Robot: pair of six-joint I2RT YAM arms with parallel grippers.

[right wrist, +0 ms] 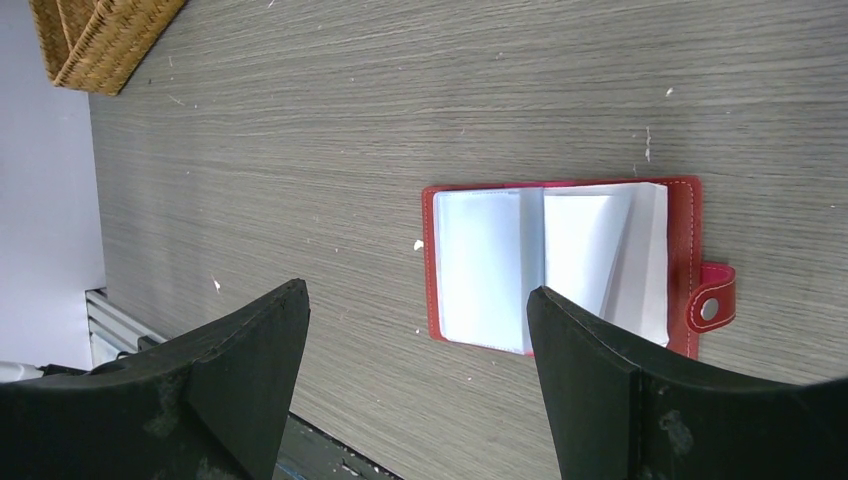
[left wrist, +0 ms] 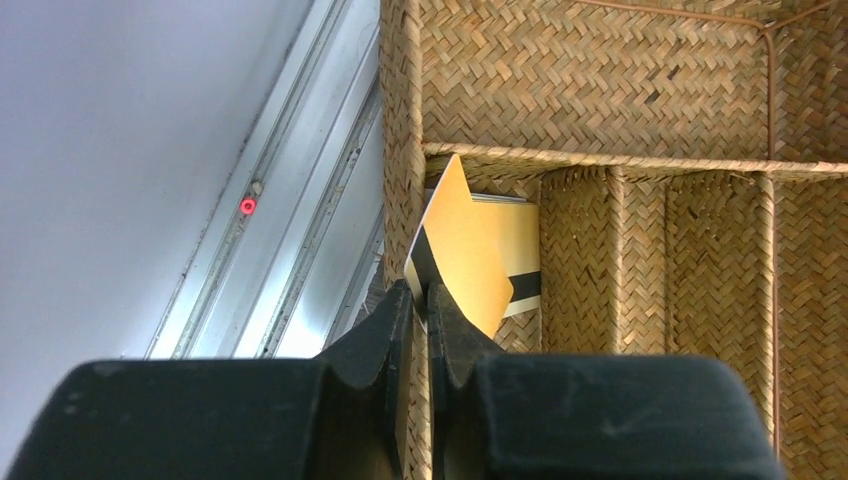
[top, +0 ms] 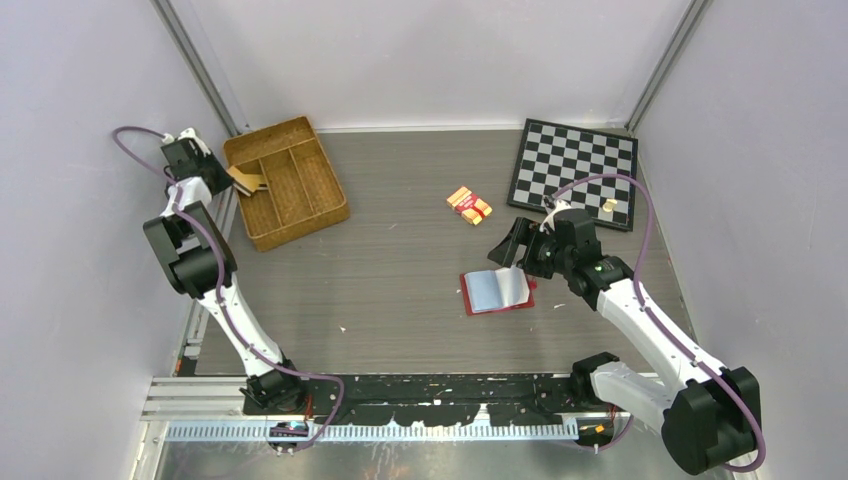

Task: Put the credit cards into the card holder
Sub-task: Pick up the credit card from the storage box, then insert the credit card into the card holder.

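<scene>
Pinching one credit card [left wrist: 465,250] by its striped corner, the left gripper [left wrist: 418,300] is clamping it edge-on between both fingers. The card is standing tilted, corner up, over the end compartment of the wicker tray [left wrist: 600,160]. Likely reason for the corner grip: a flat card lying against the tray wall is offering nothing else to grab. The other cards [left wrist: 518,225] are lying flat in that same compartment, under the raised one.

The card holder [right wrist: 560,260] is lying open on the table [right wrist: 300,120], sleeves up and snap tab out to the side, well apart from the tray on the right arm's side. The right gripper [right wrist: 418,295] is hovering just beside it, jaws spread wide, gripping nothing. It is probably waiting to steady the holder for insertion.
</scene>
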